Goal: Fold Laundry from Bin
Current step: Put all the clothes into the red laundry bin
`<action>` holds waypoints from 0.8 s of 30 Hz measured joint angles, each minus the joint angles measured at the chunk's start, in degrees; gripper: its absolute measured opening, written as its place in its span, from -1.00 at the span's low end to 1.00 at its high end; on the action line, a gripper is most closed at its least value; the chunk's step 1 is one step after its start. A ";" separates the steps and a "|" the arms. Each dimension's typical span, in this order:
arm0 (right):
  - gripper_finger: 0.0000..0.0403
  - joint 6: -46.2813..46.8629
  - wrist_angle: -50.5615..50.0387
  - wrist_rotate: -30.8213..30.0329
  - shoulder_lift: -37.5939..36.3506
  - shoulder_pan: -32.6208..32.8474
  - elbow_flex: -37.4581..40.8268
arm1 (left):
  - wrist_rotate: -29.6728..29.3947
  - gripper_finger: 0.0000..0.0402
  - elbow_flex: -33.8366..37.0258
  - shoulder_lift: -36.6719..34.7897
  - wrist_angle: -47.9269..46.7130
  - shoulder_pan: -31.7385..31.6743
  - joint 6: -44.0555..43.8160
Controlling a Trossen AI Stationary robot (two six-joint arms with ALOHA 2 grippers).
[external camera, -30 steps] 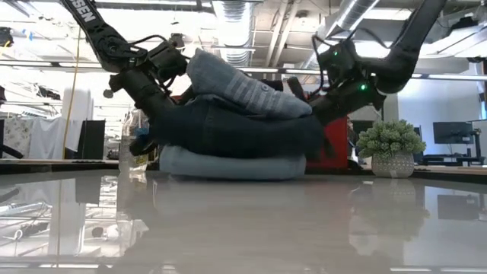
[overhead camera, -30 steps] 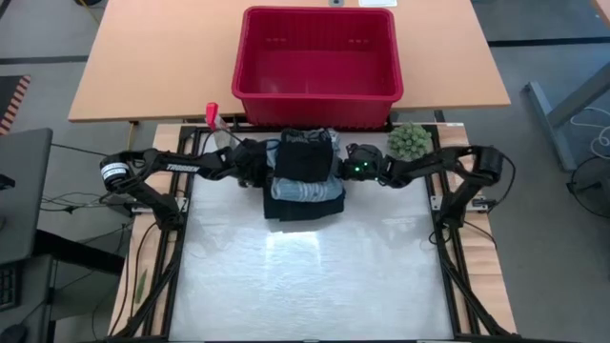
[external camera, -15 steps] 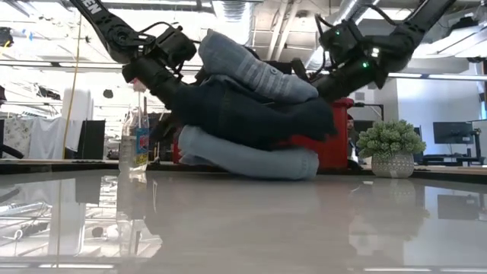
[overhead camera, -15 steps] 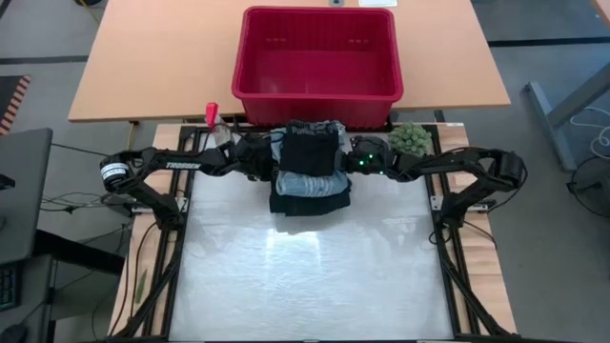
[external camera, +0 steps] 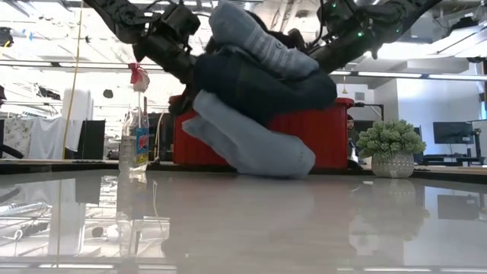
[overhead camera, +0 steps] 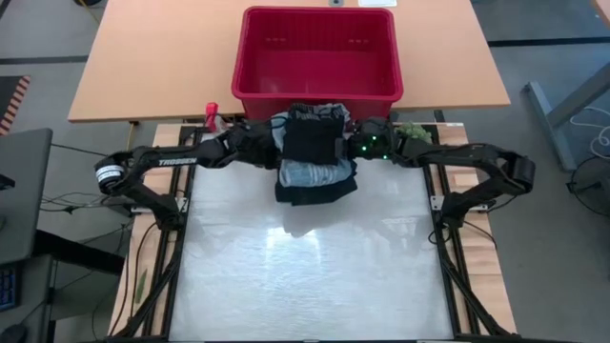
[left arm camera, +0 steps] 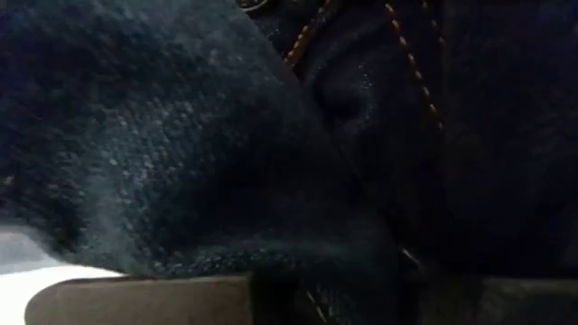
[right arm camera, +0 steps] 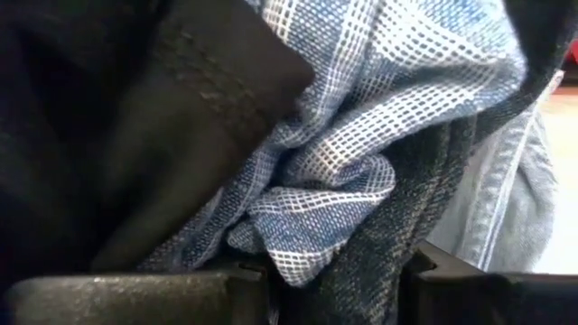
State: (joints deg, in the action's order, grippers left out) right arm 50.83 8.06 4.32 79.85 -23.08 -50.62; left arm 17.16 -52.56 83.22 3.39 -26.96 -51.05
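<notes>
The laundry is a folded stack: a grey-blue ribbed piece on top, dark denim in the middle, a light blue piece underneath. It hangs between my two grippers just in front of the red bin. My left gripper is shut on the stack's left side. My right gripper is shut on its right side. The red bin stands on the wooden table behind. My left gripper pinches dark denim at the stack's left side, coming roughly level from the table's left. The stack's left side is raised highest. My right gripper pinches bunched checked blue cloth and dark cloth at the stack's right side, coming from the table's right. The stack is tilted, and the light blue piece's lower end sags to about table level; I cannot tell if it touches.
A clear spray bottle with a red top stands at the far left by the left arm. A small green plant stands at the far right. The white mat stretches toward the near edge.
Both grippers have risen and gone toward the table's far edge and the bin, carrying the stack. The stack has come up off the table and tipped, its left side higher, and the light blue bottom piece now sags down.
</notes>
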 joint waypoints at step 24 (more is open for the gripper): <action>-0.35 -4.98 -3.76 2.13 -0.50 -2.13 -16.15 | -3.11 -0.72 -11.02 -9.18 -9.46 -2.69 1.87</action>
State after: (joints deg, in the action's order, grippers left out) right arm 45.85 4.30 6.44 79.35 -25.22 -66.78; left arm 14.05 -63.58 74.04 -6.08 -29.65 -49.18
